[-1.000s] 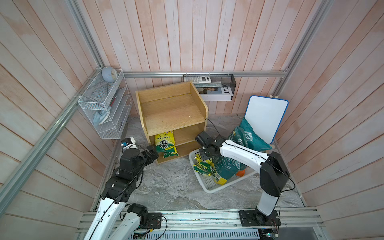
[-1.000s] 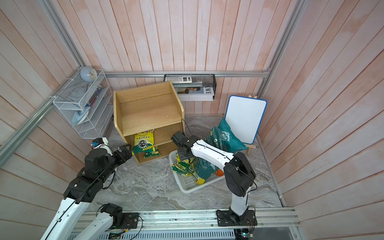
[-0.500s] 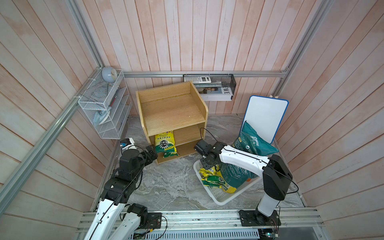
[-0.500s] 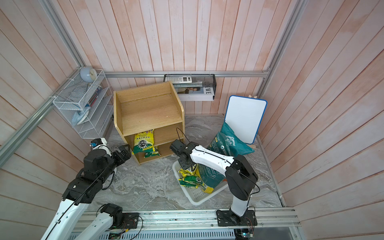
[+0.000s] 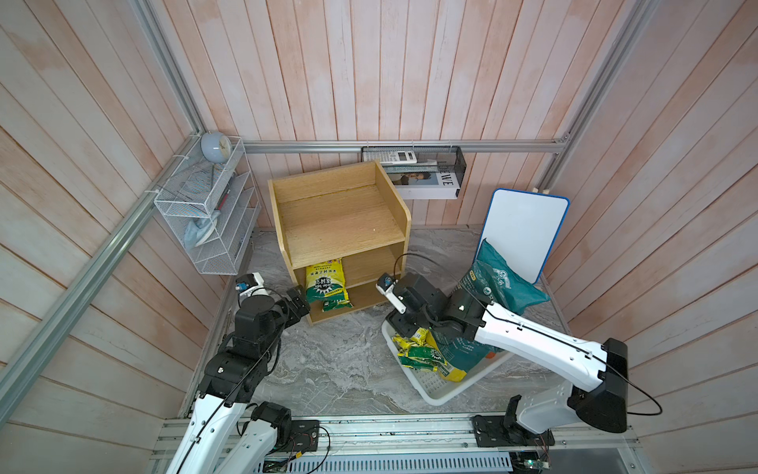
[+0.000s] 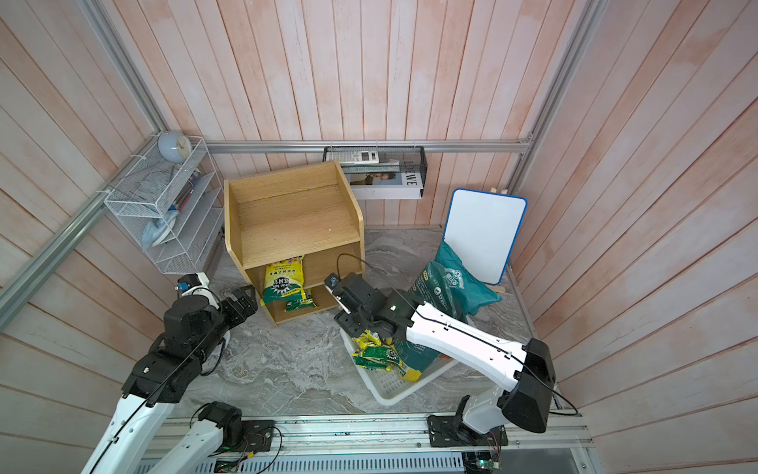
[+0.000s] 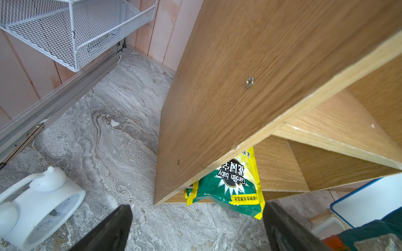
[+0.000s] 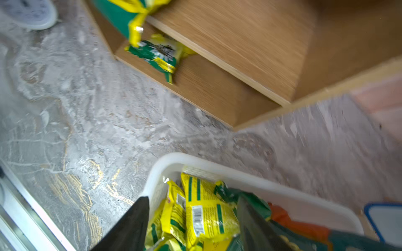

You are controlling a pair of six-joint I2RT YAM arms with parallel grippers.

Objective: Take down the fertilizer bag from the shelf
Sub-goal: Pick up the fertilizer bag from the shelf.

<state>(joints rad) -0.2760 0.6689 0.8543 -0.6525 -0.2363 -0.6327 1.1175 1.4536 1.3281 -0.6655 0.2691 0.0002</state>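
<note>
I read right hand (image 8: 192,198) spread wide over basket's (image 8: 217,171) yellow packets (image 8: 206,217) — left hand (image 7: 196,205) wide too; fertilizer bag (image 5: 326,283) on shelf (image 5: 340,213).

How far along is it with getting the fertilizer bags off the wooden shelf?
Partly done. Yellow-green bags already lie in the white basket, the right tool open just above them. In hand: nothing; the left tool is open, facing the shelf. Left: a large bag on the middle tier and a small packet on the bottom tier.
</note>
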